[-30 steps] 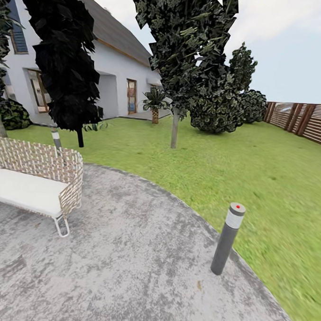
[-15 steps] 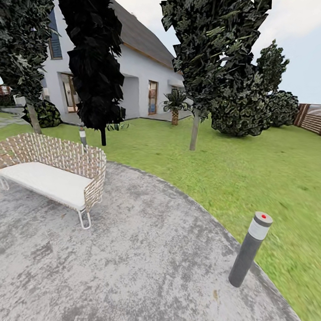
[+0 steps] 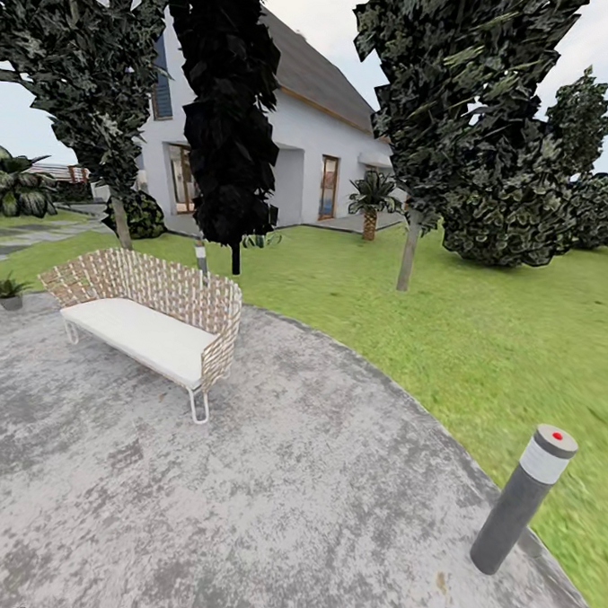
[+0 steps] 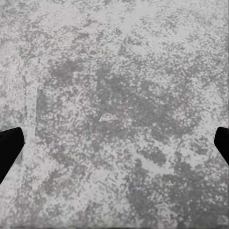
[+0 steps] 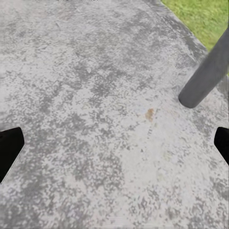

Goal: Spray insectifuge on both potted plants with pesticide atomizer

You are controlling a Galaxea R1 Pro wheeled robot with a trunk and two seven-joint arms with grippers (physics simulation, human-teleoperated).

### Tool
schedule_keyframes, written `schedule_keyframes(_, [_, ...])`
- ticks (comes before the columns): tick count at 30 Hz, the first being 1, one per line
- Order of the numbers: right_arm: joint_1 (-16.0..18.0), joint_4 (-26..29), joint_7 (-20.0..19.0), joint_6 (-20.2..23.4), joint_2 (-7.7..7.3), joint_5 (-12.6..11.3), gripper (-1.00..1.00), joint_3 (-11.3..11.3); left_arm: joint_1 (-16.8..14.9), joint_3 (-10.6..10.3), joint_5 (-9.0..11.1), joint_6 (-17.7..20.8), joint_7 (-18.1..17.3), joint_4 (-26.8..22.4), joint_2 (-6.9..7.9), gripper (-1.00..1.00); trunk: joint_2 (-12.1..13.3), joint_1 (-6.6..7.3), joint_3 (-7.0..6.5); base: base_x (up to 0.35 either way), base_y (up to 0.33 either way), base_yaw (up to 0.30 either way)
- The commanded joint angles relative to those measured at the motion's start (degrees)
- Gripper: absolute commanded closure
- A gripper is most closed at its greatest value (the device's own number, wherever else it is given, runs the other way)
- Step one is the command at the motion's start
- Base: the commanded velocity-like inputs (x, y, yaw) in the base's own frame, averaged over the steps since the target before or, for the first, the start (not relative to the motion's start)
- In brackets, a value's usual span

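Your left gripper [image 4: 114,145] has its two dark fingertips [image 4: 9,148] showing at the far left and right edges of the left wrist view, spread wide with nothing between them. Your right gripper [image 5: 114,145] sits the same way, its fingertips [image 5: 9,145] at opposite edges, wide apart and holding nothing.

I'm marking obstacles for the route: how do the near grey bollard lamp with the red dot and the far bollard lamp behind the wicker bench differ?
The near grey bollard lamp leans in the head view and stands at the paved patio edge, fully visible. The far bollard lamp looks upright and much smaller with distance, its base hidden behind the woven wicker bench with a white cushion. A red dot shows on the near one; the far one's top is too small to tell. Both have dark posts with pale bands.
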State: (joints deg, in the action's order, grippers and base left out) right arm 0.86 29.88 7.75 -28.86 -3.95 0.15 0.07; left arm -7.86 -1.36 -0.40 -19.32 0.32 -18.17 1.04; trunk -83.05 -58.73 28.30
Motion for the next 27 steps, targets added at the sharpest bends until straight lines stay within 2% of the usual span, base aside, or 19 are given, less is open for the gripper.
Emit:
schedule_keyframes(1, [0.0, 0.0, 0.2, -0.1, 0.00, 0.0, -1.00, 0.0, -0.1, -0.1, 0.0, -0.2, 0.0, 0.1, 0.02, -1.00, 0.0, 0.00, 0.06, 0.000, 0.000, 0.283])
schedule_keyframes(27, [0.0, -0.1, 0.2, -0.1, 0.00, 0.0, -1.00, 0.0, -0.1, -0.2, 0.0, -0.2, 0.0, 0.1, 0.02, -1.00, 0.0, 0.00, 0.06, 0.000, 0.000, 0.283])
